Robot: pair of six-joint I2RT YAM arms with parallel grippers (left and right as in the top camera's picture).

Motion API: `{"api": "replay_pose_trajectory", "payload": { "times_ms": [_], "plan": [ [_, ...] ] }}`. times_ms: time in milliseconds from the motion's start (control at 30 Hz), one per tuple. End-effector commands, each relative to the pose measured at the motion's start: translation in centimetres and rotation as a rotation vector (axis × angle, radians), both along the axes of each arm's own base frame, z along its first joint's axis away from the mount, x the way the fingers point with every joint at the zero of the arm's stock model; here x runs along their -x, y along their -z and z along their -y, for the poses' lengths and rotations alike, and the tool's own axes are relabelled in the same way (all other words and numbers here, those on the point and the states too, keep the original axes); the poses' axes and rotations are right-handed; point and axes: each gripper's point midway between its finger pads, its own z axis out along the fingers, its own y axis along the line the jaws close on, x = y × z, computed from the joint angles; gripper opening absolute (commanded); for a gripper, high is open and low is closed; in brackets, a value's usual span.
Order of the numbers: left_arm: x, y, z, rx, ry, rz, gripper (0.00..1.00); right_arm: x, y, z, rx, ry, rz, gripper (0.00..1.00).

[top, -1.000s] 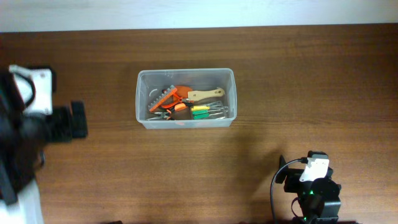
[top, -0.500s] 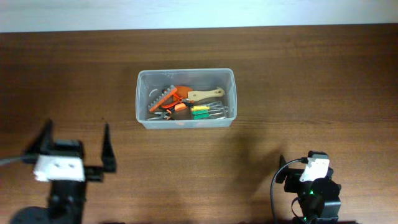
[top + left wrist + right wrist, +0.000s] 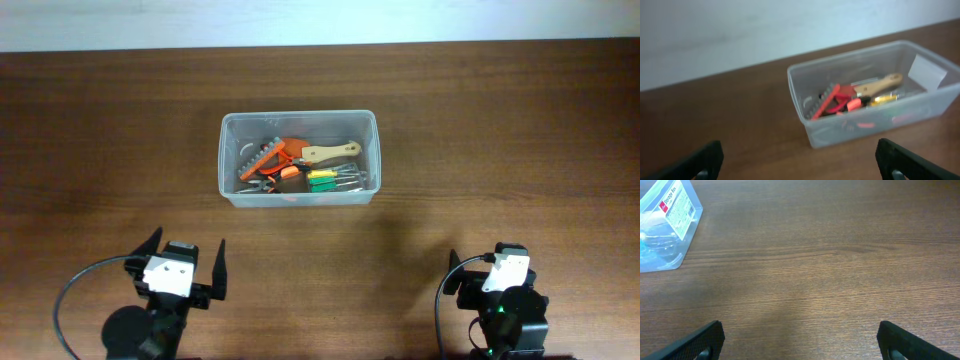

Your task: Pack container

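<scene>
At the bottom left of the overhead frame, the left gripper (image 3: 186, 252) has its two fingers spread wide with nothing between them. At the bottom right, the right gripper (image 3: 800, 342) is likewise wide apart and empty, its fingertips at the lower corners of its wrist view. Both are well apart from the container (image 3: 300, 114), which stands upright on the brown wooden table (image 3: 500, 120) just above frame centre. It holds orange pieces (image 3: 268, 160), a wooden-handled tool (image 3: 330, 152) and green-handled screwdrivers (image 3: 322, 180).

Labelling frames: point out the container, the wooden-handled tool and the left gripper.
container (image 3: 226, 165), overhead view, left wall.
wooden-handled tool (image 3: 328, 152), overhead view, pale handle.
left gripper (image 3: 190, 239), overhead view, midway between fingertips.
</scene>
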Motion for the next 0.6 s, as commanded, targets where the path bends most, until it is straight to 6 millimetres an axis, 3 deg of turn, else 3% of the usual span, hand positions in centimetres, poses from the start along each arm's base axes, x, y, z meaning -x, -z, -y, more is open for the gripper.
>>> {"api": "replay_pose_trajectory", "payload": {
  "times_ms": [0,367,567],
  "plan": [
    [0.0,2.2,0.4,-0.007,0.025,-0.020,0.99,0.0,0.1,0.3,0.002,0.017,0.006,0.98],
    [-0.1,8.2,0.4,-0.003,0.026,-0.107,0.99,0.0,0.1,0.3,0.002,0.017,0.006,0.98],
    [-0.1,8.2,0.4,-0.004,0.025,-0.104,0.99,0.0,0.1,0.3,0.002,0.017,0.006,0.98]
  ]
}}
